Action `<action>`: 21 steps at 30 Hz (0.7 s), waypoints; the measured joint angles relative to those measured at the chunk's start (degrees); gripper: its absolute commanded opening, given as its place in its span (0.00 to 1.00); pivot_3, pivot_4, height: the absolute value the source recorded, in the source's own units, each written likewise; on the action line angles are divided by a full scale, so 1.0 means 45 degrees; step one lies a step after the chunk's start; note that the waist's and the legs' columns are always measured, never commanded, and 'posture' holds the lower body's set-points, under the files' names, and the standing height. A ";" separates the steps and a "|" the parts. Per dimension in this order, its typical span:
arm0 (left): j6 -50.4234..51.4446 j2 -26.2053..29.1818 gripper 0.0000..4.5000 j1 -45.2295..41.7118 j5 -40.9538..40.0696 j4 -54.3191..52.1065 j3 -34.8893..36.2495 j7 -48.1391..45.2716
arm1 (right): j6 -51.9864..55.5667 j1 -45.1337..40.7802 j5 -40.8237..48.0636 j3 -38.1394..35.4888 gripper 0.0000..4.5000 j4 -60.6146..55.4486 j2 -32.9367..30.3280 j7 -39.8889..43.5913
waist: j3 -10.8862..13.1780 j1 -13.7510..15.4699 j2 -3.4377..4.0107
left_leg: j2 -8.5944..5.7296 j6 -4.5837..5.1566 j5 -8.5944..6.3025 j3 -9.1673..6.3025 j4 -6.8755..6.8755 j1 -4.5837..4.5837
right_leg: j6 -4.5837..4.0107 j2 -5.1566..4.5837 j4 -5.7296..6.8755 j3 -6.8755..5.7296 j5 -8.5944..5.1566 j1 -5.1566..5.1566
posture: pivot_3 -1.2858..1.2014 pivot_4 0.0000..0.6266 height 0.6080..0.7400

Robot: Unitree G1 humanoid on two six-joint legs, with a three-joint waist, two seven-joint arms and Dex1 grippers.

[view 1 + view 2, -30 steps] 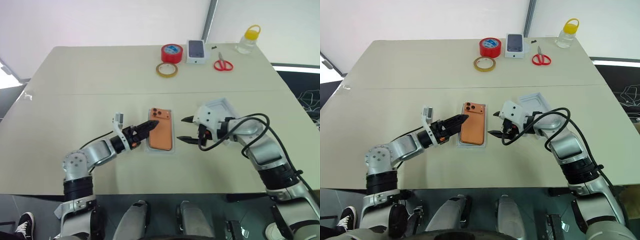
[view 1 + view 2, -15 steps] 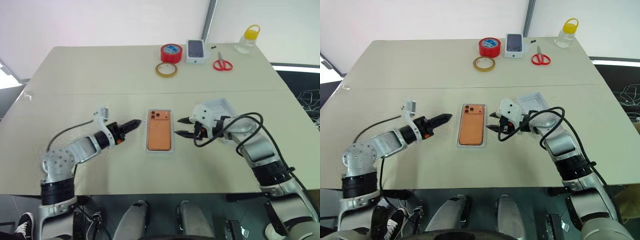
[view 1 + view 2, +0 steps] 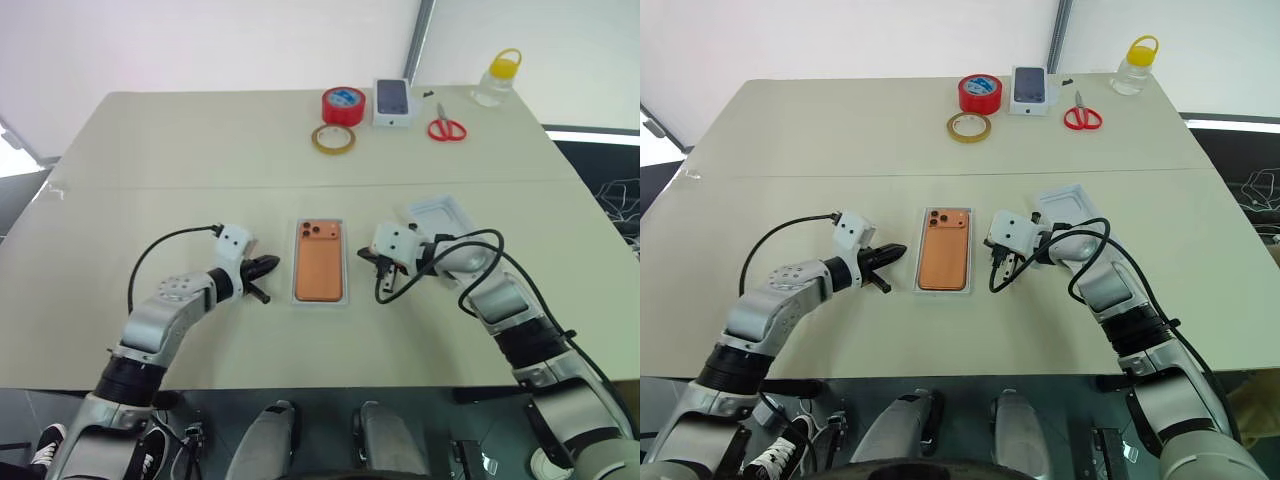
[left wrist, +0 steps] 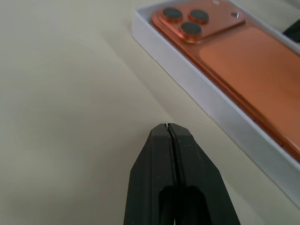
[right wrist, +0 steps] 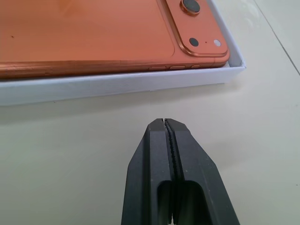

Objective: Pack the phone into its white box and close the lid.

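Left eye view | phone (image 3: pixel 319 265) | long axis front-back | lenses far end

Both arms reach forward and angle inward toward each other. The left claw (image 3: pixel 268 266) and the right claw (image 5: pixel 164 123) each have their fingers pressed together, holding nothing.
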 measured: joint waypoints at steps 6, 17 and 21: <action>0.0055 -0.0782 0.01 -0.0472 0.0587 0.0308 -0.0481 -0.1012 | -0.0132 0.0039 -0.0114 0.0010 0.00 -0.0024 0.0005 0.0103 | -0.0001 0.0084 0.0002 | -0.0012 0.0001 0.0000 -0.0003 0.0013 0.0000 | 0.0004 -0.0011 -0.0015 -0.0012 -0.0001 0.0023 | 0.52 0.24 1.00; 0.0148 -0.3788 0.01 -0.2114 0.1939 0.2213 -0.0953 -0.1380 | -0.0042 0.0744 -0.0218 -0.0861 0.00 -0.0141 -0.1416 0.0357 | 0.0000 0.0408 0.0000 | -0.0036 0.0023 -0.0014 -0.0004 0.0093 -0.0009 | 0.0037 -0.0026 -0.0029 -0.0033 -0.0020 0.0071 | 0.52 0.24 1.00; -0.0009 -0.4718 0.01 -0.2419 0.2371 0.2664 -0.1480 -0.1703 | 0.0044 0.1158 -0.0228 -0.1431 0.00 -0.0188 -0.2106 0.0379 | 0.0000 0.0410 -0.0001 | -0.0044 0.0028 -0.0016 -0.0003 0.0098 -0.0009 | 0.0049 -0.0040 -0.0028 -0.0040 -0.0027 0.0076 | 0.52 0.24 1.00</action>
